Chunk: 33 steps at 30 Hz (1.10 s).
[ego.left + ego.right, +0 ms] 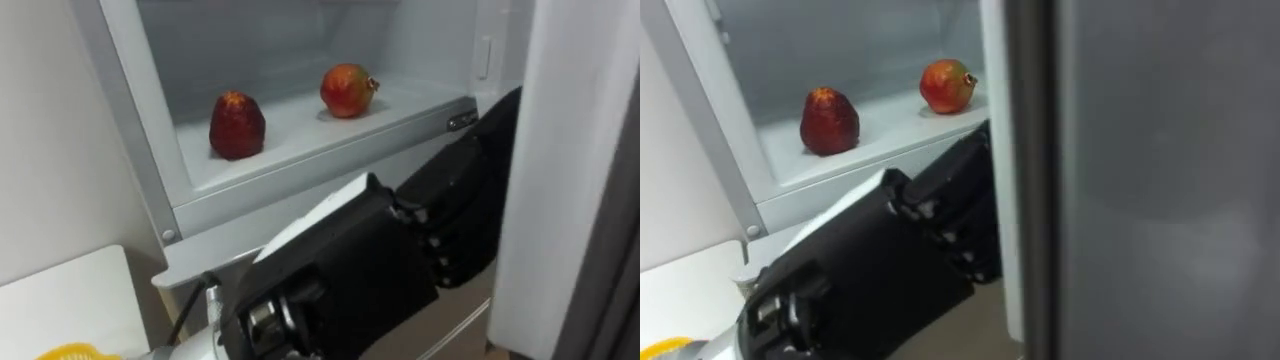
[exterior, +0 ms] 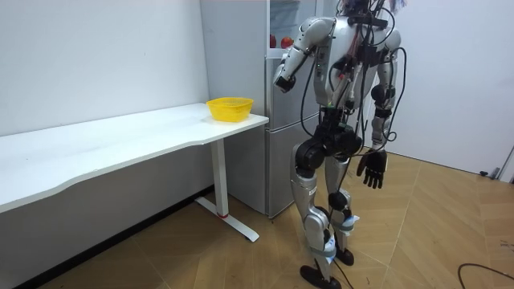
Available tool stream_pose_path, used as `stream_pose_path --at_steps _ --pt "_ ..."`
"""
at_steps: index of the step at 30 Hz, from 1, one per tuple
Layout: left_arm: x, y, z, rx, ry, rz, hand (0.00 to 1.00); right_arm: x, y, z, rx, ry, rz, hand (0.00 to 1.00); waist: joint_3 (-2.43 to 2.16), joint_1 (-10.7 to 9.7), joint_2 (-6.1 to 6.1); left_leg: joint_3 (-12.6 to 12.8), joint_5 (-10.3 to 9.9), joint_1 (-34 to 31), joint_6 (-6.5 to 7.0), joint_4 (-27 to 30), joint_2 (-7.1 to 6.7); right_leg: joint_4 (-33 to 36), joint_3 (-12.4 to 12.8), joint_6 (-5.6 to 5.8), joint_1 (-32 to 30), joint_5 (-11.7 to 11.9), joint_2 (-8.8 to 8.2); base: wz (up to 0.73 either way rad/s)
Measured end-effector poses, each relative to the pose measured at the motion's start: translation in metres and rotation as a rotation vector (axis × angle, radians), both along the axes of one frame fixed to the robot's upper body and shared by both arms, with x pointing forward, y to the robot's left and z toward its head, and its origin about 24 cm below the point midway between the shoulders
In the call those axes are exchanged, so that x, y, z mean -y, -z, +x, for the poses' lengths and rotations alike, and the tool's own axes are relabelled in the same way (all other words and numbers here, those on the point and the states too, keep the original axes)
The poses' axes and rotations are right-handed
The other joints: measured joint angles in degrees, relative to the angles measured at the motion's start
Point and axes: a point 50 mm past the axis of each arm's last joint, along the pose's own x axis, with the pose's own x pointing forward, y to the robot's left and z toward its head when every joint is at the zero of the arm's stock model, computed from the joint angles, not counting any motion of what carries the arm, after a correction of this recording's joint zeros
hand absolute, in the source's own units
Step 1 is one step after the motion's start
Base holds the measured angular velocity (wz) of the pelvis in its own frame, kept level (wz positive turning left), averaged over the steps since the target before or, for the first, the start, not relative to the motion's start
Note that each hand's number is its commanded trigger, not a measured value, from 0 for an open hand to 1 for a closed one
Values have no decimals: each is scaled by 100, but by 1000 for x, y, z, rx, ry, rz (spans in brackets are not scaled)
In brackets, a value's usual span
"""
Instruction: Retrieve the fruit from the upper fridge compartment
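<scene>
Stands on the wooden floor (image 2: pixel 434 233) before the open upper fridge (image 2: pixel 241 160), just past the end of the long white desk (image 2: pixel 120 140), with that desk on the left side. Holds the left hand (image 1: pixel 455 215) up at chest height in front of the fridge, mostly below the front edge of the white shelf (image 1: pixel 300 135), near the shelf's right front corner and close beside the open door (image 1: pixel 570 150). Keeps it open, though hard to make out: dark against the dark forearm in the left eye view, partly behind the door's edge in the right eye view, too small to read in the room view. Reaches no fruit with it; hand and fruit apart, with the shelf's front edge between. Lets the right hand (image 2: pixel 372 170) hang beside the thigh, open, fingers relaxed and spread, nothing in it.

Leaves both fruits on the shelf inside the fridge. Shows a dark red fruit (image 1: pixel 237 125), upright and tapering towards the top, near the shelf's left front corner. Shows a rounder red-orange fruit (image 1: pixel 348 90), with a small crown on its right side, further back and nearer the shelf's right edge. Sets the two well apart, with bare white shelf between them.

Shows a yellow bowl (image 2: pixel 230 108) on the desk, at the end nearest the fridge and close to the desk's corner there.
</scene>
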Motion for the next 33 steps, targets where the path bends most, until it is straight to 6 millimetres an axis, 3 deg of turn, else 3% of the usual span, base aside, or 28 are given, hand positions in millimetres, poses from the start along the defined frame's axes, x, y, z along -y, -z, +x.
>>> stream_pose_path --at_steps 13,18,33 --pt "4 -6 1 23 19 10 0 6 -2 1 12 22 -11 0 0 -32 2 22 0 34 0 -2 8 -17 54 -7 -10 5 10 -2" --pt "4 -6 1 22 18 8 0 6 -2 2 19 19 -1 0 0 -37 0 154 -1 24 -1 -8 27 1 69 -16 -50 11 13 -3" --pt "14 -20 8 64 30 22 0 7 -3 7 43 15 -14 0 -9 -296 13 200 -2 2 -3 -5 42 -2 112 -24 -87 15 35 -1"
